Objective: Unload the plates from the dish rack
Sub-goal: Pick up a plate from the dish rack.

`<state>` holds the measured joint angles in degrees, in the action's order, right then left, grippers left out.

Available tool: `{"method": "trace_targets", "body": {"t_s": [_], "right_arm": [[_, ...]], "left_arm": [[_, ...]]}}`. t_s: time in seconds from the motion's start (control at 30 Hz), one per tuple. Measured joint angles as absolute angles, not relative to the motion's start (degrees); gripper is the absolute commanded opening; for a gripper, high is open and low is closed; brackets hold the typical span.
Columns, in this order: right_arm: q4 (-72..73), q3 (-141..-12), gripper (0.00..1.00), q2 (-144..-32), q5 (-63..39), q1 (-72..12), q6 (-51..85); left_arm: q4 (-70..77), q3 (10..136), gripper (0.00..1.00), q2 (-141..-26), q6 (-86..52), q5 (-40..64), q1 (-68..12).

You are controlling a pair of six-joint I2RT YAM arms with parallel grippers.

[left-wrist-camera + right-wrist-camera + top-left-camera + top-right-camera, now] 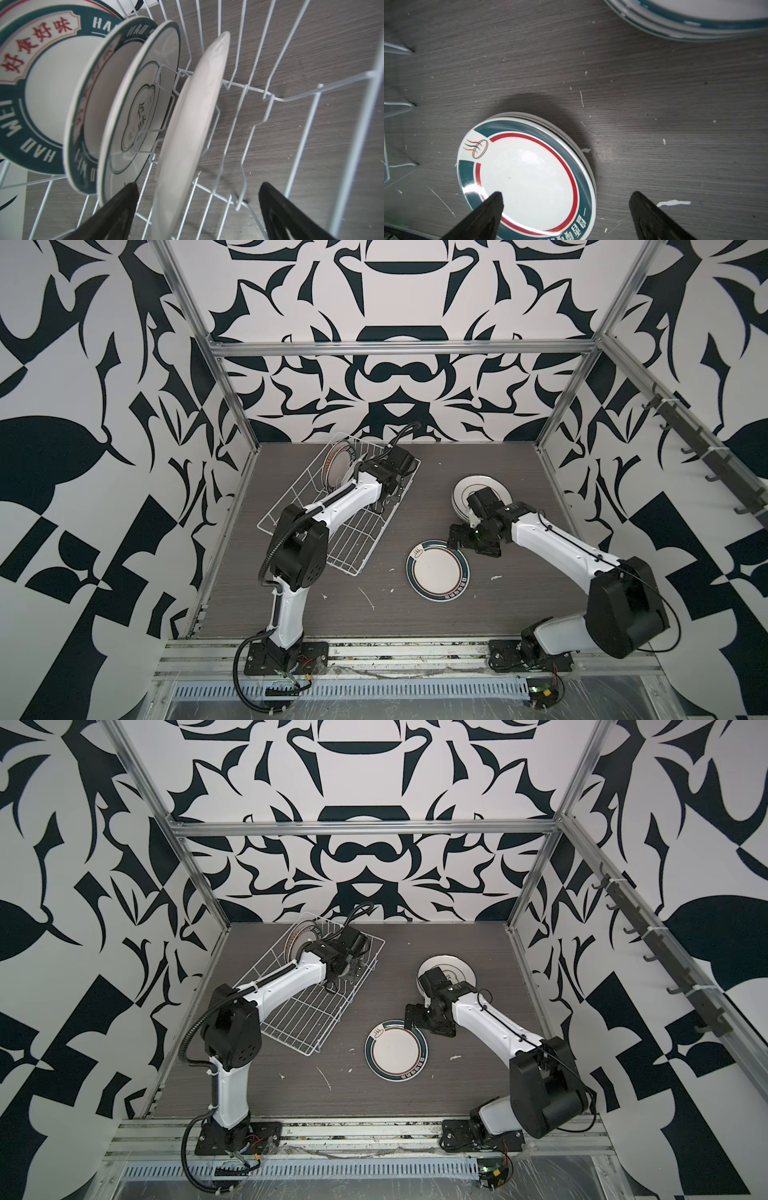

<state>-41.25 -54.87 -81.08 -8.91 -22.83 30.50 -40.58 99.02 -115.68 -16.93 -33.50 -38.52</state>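
The white wire dish rack [353,543] [307,1019] lies slanted at the back left, and several plates [338,462] [301,938] stand upright at its far end. My left gripper [388,495] [353,973] [198,184] reaches down into the rack. It is open, and its jaws straddle the edge of a plain white plate [193,124]. Behind that plate stand a cloud-emblem plate [141,108] and teal-rimmed plates with red characters [41,87]. My right gripper [465,545] [424,1025] [566,194] hovers open over the rim of a teal-rimmed plate [436,574] [397,1054] [529,172] that lies flat on the table.
A stack of plates [465,489] [453,965] [695,27] sits at the back right, partly under my right wrist. Another rim shows beneath the flat plate. The dark wood-grain table [457,614] carries white scuffs. Metal frame posts [232,414] edge the workspace.
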Motion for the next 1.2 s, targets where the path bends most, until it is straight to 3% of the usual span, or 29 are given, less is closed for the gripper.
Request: {"method": "trace_targets", "body": {"t_s": [0.5,1.07,1.2], "right_arm": [[-41.41,-52.05,1.0,-76.27,-8.86,-22.2,30.46],[-42.57,-50.92,1.0,-67.68,-7.66,-22.2,31.42],[-42.22,-50.74,0.99,-66.13,-7.38,-22.2,31.75]], "left_arm": [[-39.66,99.63,0.41,-117.49,-12.1,-37.82,-37.93],[-38.92,99.59,0.04,-117.89,-8.62,-40.34,-36.67],[-38.52,99.42,0.0,-117.82,-8.58,-40.29,-36.73]]}}
